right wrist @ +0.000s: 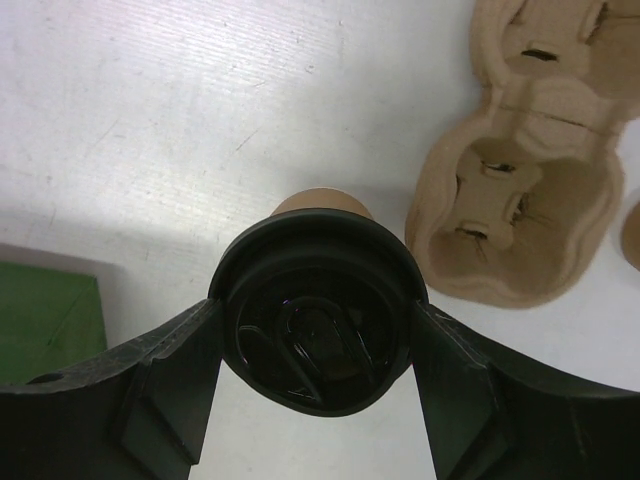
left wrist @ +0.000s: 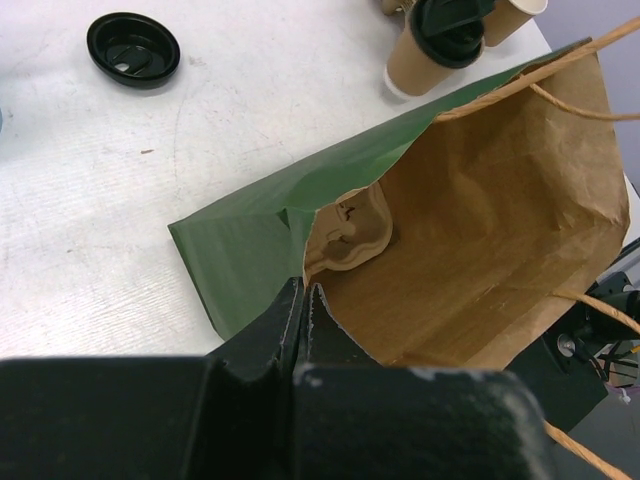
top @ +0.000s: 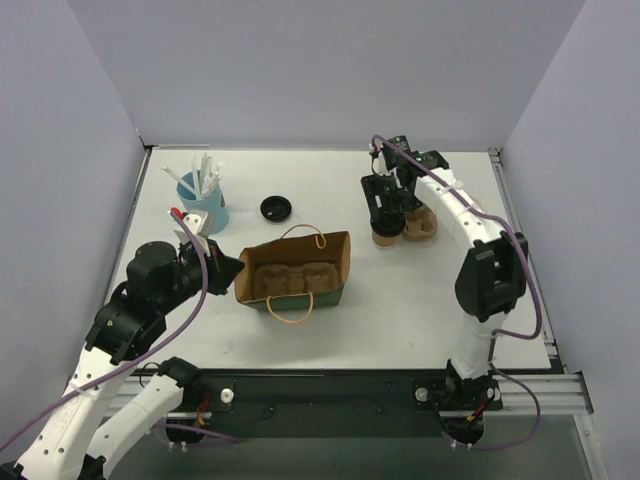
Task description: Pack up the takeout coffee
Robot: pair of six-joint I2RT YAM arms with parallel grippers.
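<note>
**Item:** the takeout coffee (top: pixel 385 238) is a small tapered tan paper cup under a round black plastic lid. It stands upright on the white counter (top: pixel 400 300), at 2 o'clock from the green-faced brown paper bag (top: pixel 300 292). A loose moulded-pulp cup tray (right wrist: pixel 500 210) lies just beside the cup, at about 3 o'clock in the top view.

**Grips:** the right arm's fingers (right wrist: pixel 165 375) bracket the lid from above, at 9 and 3 o'clock in the wrist view, and appear to bear on its rim. The left arm's fingers (left wrist: pixel 270 335) are pressed together on the bag's near edge, pinching the paper, with the mouth open. A second pulp tray (left wrist: pixel 350 235) sits inside the bag.

**Assessment:**
- Whether the cup is filled cannot be told. It is light if empty, and top-heavy and prone to sloshing if not.
- The paper wall looks thin and crushable.
- The lid is glossy, probably slippery, and may pop off under a lift.

**Preferred hold:** the stiffer rolled rim just beneath the lid, with a moderate squeeze and the cup upright.
</note>
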